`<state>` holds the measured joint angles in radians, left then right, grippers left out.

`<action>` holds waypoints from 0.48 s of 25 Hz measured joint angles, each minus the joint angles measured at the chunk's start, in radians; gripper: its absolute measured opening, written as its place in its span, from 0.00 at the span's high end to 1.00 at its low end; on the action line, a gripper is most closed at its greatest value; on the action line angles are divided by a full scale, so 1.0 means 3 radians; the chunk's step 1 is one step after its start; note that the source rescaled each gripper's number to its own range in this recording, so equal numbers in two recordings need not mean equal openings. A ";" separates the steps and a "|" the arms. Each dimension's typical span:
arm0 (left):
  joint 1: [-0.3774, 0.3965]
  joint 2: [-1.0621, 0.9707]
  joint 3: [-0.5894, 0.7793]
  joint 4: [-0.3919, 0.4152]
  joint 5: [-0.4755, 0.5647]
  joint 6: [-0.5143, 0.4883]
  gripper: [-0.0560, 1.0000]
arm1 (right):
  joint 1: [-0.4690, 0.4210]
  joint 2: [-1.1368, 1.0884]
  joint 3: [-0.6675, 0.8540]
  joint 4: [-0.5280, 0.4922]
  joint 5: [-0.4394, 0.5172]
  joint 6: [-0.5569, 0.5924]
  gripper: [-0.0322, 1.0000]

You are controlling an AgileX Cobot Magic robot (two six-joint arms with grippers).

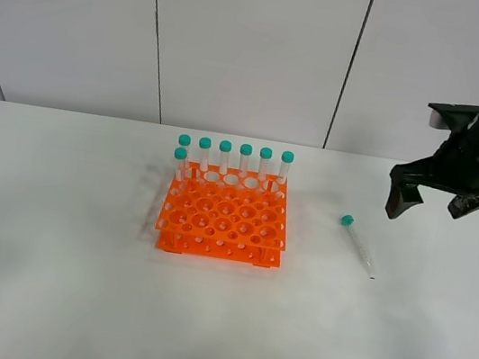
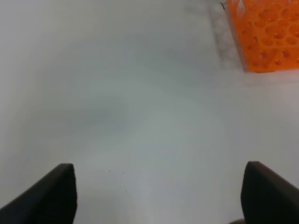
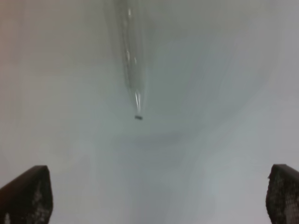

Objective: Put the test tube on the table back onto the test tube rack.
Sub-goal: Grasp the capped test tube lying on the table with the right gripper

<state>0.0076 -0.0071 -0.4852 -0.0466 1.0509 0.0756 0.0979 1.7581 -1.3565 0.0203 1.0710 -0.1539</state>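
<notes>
A loose test tube [image 1: 358,246] with a teal cap lies on the white table [image 1: 42,276], right of the orange test tube rack [image 1: 224,218]. Its pointed tip faces the front. Several alike tubes [image 1: 234,159] stand upright along the rack's back row. My right gripper [image 1: 432,203] hangs open and empty above the table, up and to the right of the lying tube. The right wrist view shows the tube's clear tip [image 3: 133,79] ahead of the open gripper [image 3: 154,200]. My left gripper [image 2: 159,196] is open and empty over bare table, with a corner of the rack [image 2: 266,37] ahead.
White wall panels [image 1: 252,45] stand behind the table's far edge. The left arm is outside the exterior high view. The rack's front rows of holes hold nothing.
</notes>
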 joint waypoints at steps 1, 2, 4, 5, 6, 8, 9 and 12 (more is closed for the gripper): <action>0.0000 0.0000 0.0000 0.0000 0.0000 0.0000 0.00 | 0.0044 0.0064 -0.0033 0.0000 0.0000 -0.0022 0.00; 0.0000 0.0000 0.0000 0.0000 0.0000 0.0000 0.00 | 0.0084 0.0105 -0.0050 0.0003 -0.0007 -0.0030 0.00; 0.0000 0.0000 0.0000 0.0000 0.0000 0.0000 0.00 | 0.0116 0.0176 -0.0062 0.0013 -0.0030 -0.0031 0.00; 0.0000 0.0000 0.0000 0.0000 0.0000 0.0000 0.00 | 0.0116 0.0197 -0.0065 0.0009 -0.0037 -0.0021 0.00; 0.0000 0.0000 0.0000 0.0000 0.0000 0.0000 0.00 | 0.0093 0.0204 -0.0065 0.0009 -0.0040 -0.0018 0.00; 0.0000 0.0000 0.0000 0.0000 0.0000 0.0000 0.00 | 0.0040 0.0204 -0.0065 0.0000 -0.0061 -0.0007 0.00; 0.0000 0.0000 0.0000 0.0000 0.0000 0.0000 0.00 | 0.0001 0.0204 -0.0065 0.0000 -0.0075 -0.0007 0.00; 0.0000 0.0000 0.0000 0.0000 0.0000 0.0000 0.00 | -0.0074 0.0218 -0.0065 0.0000 -0.0120 -0.0007 0.00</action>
<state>0.0076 -0.0071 -0.4852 -0.0466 1.0509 0.0756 0.0756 1.8235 -1.3760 0.0203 1.0349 -0.1560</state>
